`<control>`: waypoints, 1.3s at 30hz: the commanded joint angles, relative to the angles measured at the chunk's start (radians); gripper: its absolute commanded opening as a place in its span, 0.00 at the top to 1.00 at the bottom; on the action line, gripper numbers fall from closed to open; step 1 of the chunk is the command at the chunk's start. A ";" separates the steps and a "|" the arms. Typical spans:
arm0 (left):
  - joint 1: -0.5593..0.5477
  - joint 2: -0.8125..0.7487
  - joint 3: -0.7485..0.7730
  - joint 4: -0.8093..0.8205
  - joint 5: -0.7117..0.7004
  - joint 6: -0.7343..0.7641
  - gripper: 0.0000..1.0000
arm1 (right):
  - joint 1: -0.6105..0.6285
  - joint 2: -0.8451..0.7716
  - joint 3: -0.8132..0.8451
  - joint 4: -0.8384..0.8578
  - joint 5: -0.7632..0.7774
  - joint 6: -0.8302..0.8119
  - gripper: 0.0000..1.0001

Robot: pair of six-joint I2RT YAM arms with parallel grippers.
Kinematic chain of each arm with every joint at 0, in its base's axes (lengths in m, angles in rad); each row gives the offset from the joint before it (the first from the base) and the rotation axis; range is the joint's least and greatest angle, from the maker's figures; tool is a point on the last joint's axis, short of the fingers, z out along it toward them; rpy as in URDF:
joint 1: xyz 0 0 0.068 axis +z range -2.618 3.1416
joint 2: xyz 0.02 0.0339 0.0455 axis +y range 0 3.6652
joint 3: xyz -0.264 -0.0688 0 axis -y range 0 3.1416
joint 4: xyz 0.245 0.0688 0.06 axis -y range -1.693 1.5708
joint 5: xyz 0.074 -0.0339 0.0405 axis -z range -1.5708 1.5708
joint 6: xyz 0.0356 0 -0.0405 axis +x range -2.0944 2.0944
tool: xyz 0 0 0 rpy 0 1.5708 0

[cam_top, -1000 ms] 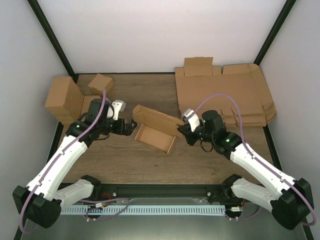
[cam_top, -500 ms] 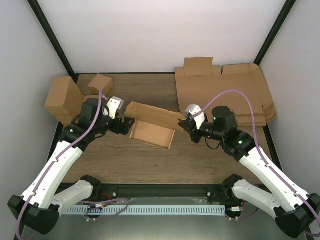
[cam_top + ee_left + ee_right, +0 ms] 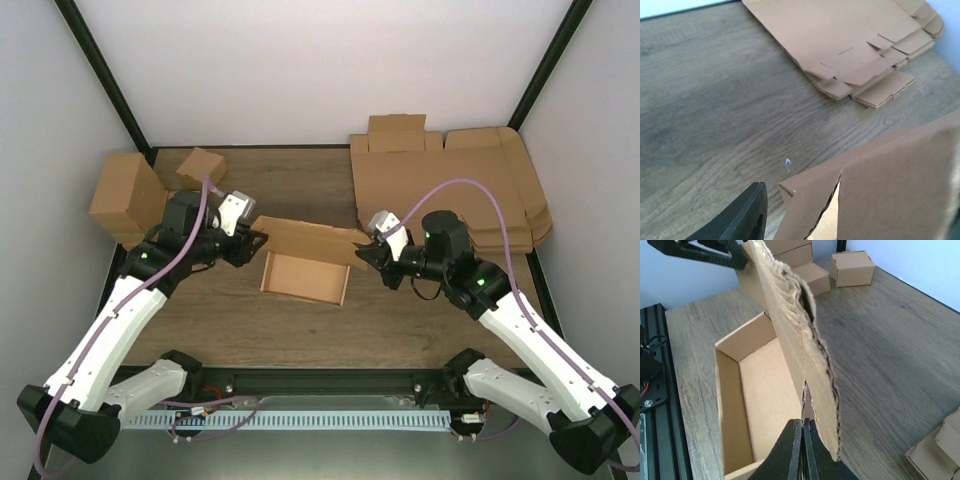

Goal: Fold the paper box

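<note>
The paper box (image 3: 305, 277) lies mid-table as an open brown tray, its long lid flap (image 3: 310, 238) standing up along the far side. My right gripper (image 3: 368, 252) is shut on the thin tab at the lid's right end, and the right wrist view shows the fingers (image 3: 803, 440) pinching that cardboard edge above the tray (image 3: 765, 390). My left gripper (image 3: 255, 240) is at the lid's left end. The left wrist view shows one finger (image 3: 742, 220) a small gap away from the lid (image 3: 890, 185). The other finger is hidden.
A pile of flat cardboard sheets (image 3: 450, 190) fills the back right corner, also in the left wrist view (image 3: 840, 40). Folded boxes (image 3: 130, 195) stand at the back left, and the right wrist view shows them too (image 3: 852, 267). The black base rail (image 3: 330, 385) runs along the near edge.
The box has turned and is now less slanted to the table edge. My left gripper has moved up to the lid's left end and its jaws have narrowed. The right gripper stays shut on the lid.
</note>
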 commanded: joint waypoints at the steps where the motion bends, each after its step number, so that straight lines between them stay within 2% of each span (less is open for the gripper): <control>1: 0.004 0.034 0.002 -0.009 0.033 -0.001 0.59 | 0.000 0.008 0.060 0.016 -0.019 0.004 0.99; 3: 0.004 0.043 -0.003 -0.011 0.030 -0.002 0.64 | 0.000 0.011 0.061 0.020 -0.021 0.004 0.99; 5: 0.004 0.049 0.002 -0.013 0.029 -0.004 0.74 | -0.001 0.014 0.061 0.021 -0.019 0.006 0.99; 6: 0.004 0.053 0.006 -0.018 0.019 -0.005 0.75 | -0.001 0.017 0.062 0.023 -0.016 0.006 0.99; 8: 0.004 0.057 0.015 -0.026 -0.003 -0.010 0.74 | 0.001 0.023 0.063 0.021 -0.013 0.006 0.99; 10: 0.005 0.059 0.018 -0.030 -0.017 -0.015 0.66 | -0.001 0.028 0.063 0.021 -0.011 0.007 0.99; 11: 0.004 0.057 0.018 -0.033 -0.017 -0.015 0.66 | -0.001 0.030 0.062 0.021 -0.009 0.008 0.99; 22: 0.004 0.051 0.011 -0.045 -0.035 -0.029 0.71 | -0.001 0.046 0.062 0.033 0.003 0.020 0.99; 28: 0.004 0.068 0.000 -0.037 -0.001 -0.044 0.95 | -0.001 0.062 0.053 0.057 0.004 0.046 0.99; 31: 0.005 0.082 -0.029 0.005 0.002 -0.107 0.96 | 0.000 0.084 0.029 0.104 0.020 0.104 0.99; 33: 0.004 0.089 -0.067 0.085 0.011 -0.174 0.96 | 0.000 0.110 -0.010 0.177 0.061 0.206 0.99; 39: 0.003 0.121 -0.196 0.310 -0.097 -0.387 0.96 | 0.001 0.233 -0.112 0.379 0.216 0.452 0.99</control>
